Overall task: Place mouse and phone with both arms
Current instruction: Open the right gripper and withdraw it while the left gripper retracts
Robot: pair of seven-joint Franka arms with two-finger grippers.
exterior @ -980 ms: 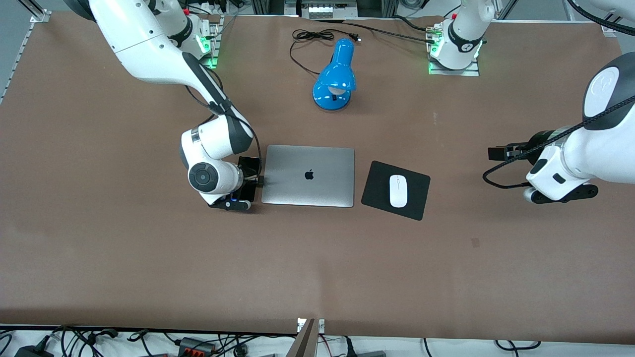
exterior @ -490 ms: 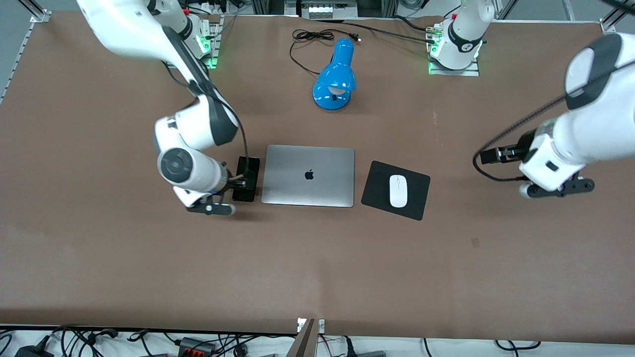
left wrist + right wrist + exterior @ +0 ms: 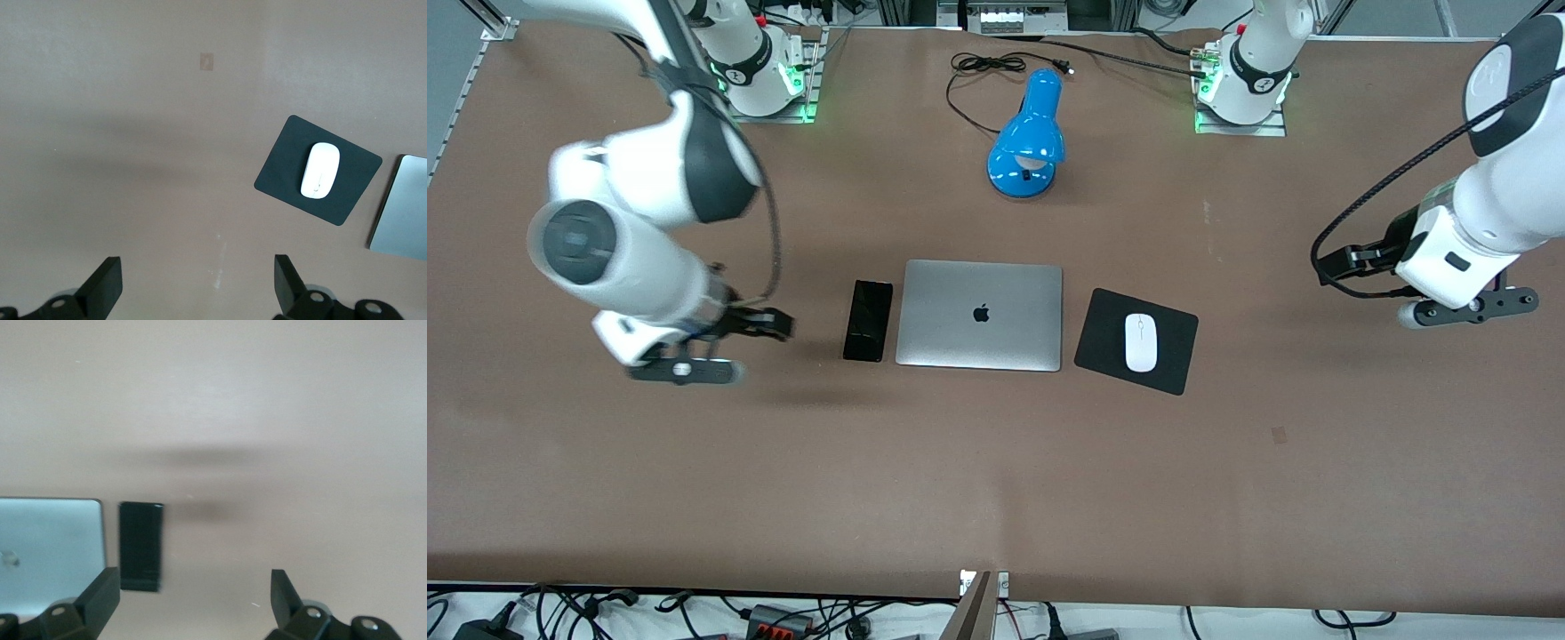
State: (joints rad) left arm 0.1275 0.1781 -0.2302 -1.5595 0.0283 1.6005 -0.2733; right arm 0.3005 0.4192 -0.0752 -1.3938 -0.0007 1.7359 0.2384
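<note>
Right tool [image 3: 694,351] up over bare desk [image 3: 996,480] toward the right arm's end, fingers [image 3: 100,597] spread wide, nothing between them. Phone [image 3: 868,308] flat on the desk, just beside the closed silver laptop [image 3: 979,315] on the right arm's side, apart from any tool. Blue desk lamp [image 3: 1029,138] with its black cord [image 3: 983,76] farther from the front camera than the laptop. White mouse [image 3: 1140,342] centred on the black mouse pad [image 3: 1103,342], the pad just beside the laptop on the left arm's side. Left tool [image 3: 1463,309] over bare desk toward the left arm's end, likewise wide open and empty.

Both items apparently placed already. Main risks from here: an arm swinging low on its way out, clipping the phone into the laptop or nudging the mouse off its pad; a trailing arm cable snagging on the lamp.
</note>
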